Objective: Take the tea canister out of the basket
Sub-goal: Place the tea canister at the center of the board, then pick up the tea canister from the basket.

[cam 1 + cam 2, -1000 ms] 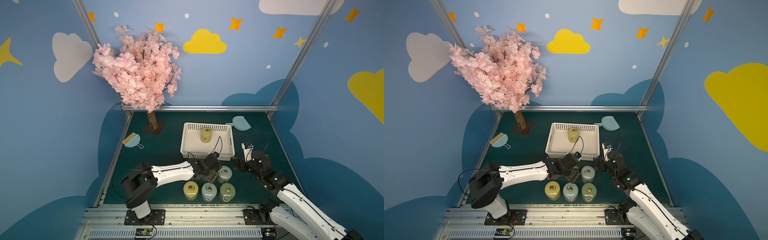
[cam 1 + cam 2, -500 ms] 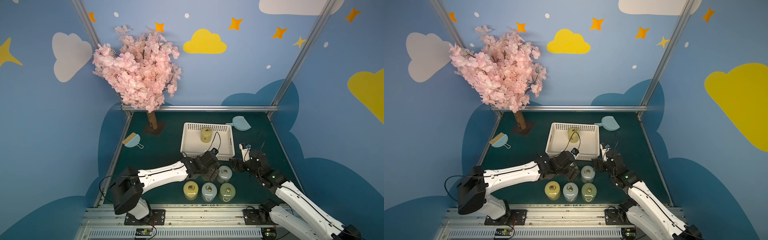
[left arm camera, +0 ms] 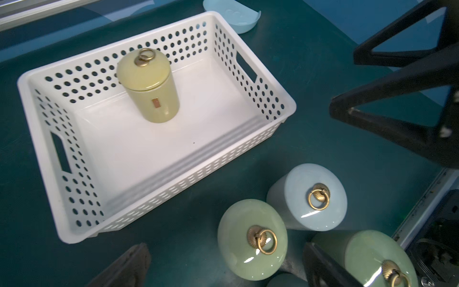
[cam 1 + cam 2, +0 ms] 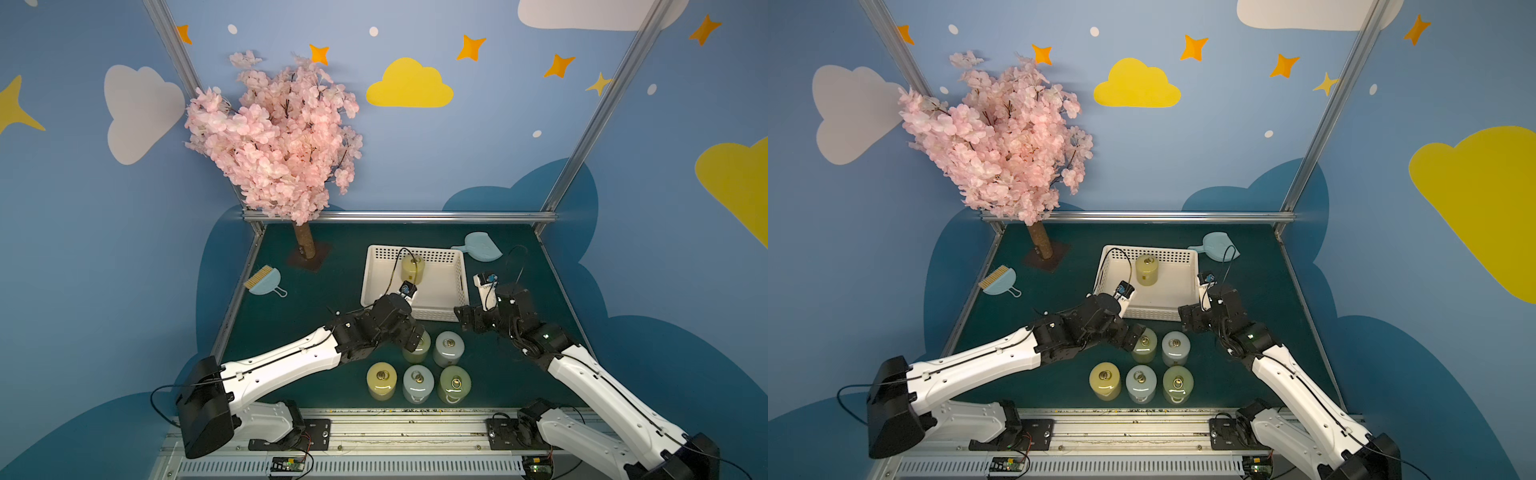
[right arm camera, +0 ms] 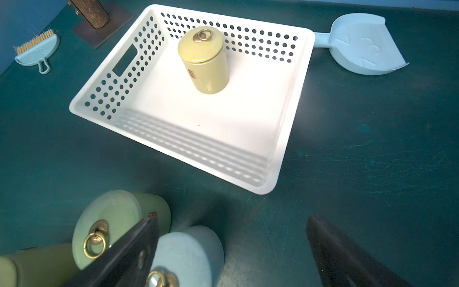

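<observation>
My left arm (image 4: 282, 365) has drawn back to the left from where it was a second ago and its jaws have spread away from the green canister (image 3: 252, 238); my right arm (image 4: 582, 374) has crept a little closer to the basket (image 4: 436, 312); the dark green table (image 4: 332, 286) carries that white basket toward its back, as both top views show; just in front of it five canisters (image 4: 418, 382) stand on the table in two rows, three nearer my bases and two behind; the yellow tea canister (image 4: 412, 269) is upright inside the basket, close to the far wall, with nothing touching it; my left gripper (image 3: 224, 248) is wide apart, the green canister's lid showing between the fingers, gripping nothing; my right gripper (image 5: 232, 218) hangs spread and empty just beside the basket's near right corner
</observation>
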You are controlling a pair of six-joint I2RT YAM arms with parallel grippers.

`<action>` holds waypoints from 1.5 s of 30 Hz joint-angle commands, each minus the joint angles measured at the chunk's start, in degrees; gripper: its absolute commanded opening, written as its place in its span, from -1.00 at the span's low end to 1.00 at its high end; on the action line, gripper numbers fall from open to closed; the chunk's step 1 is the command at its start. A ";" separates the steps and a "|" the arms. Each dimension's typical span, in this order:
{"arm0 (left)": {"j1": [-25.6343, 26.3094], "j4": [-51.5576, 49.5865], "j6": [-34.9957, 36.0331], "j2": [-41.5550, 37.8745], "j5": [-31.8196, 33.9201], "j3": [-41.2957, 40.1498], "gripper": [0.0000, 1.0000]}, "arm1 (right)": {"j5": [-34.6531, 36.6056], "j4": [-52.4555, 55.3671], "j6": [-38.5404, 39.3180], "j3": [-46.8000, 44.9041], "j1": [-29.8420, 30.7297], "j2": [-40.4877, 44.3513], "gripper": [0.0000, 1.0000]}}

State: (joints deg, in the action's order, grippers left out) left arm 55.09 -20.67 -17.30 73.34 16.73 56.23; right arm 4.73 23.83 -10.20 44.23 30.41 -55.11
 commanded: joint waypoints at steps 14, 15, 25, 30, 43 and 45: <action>-10.91 12.33 3.06 -20.17 2.72 -20.45 1.00 | -3.76 5.32 -3.20 16.48 1.39 -17.70 0.97; -10.97 13.30 3.95 -21.11 3.14 -21.66 1.00 | -3.55 5.03 -3.21 17.24 1.72 -18.62 0.97; -11.34 19.30 8.13 -28.69 7.30 -29.83 1.00 | -2.37 6.06 -2.88 29.03 3.69 -33.13 0.97; -11.36 21.90 9.63 -30.79 7.99 -32.45 1.00 | -2.71 8.81 -3.56 36.86 3.96 -40.83 0.96; -11.40 24.03 10.00 -31.33 9.55 -34.25 1.00 | -1.99 11.77 -3.18 50.51 3.92 -55.13 0.97; -11.41 24.03 9.92 -31.21 9.74 -34.25 1.00 | -2.01 11.83 -3.25 52.07 3.80 -56.73 0.97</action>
State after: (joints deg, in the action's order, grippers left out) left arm 43.88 1.78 -7.90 42.24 25.54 22.59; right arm 2.31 34.15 -13.08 93.76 34.13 -110.32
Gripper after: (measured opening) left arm 0.999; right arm 0.982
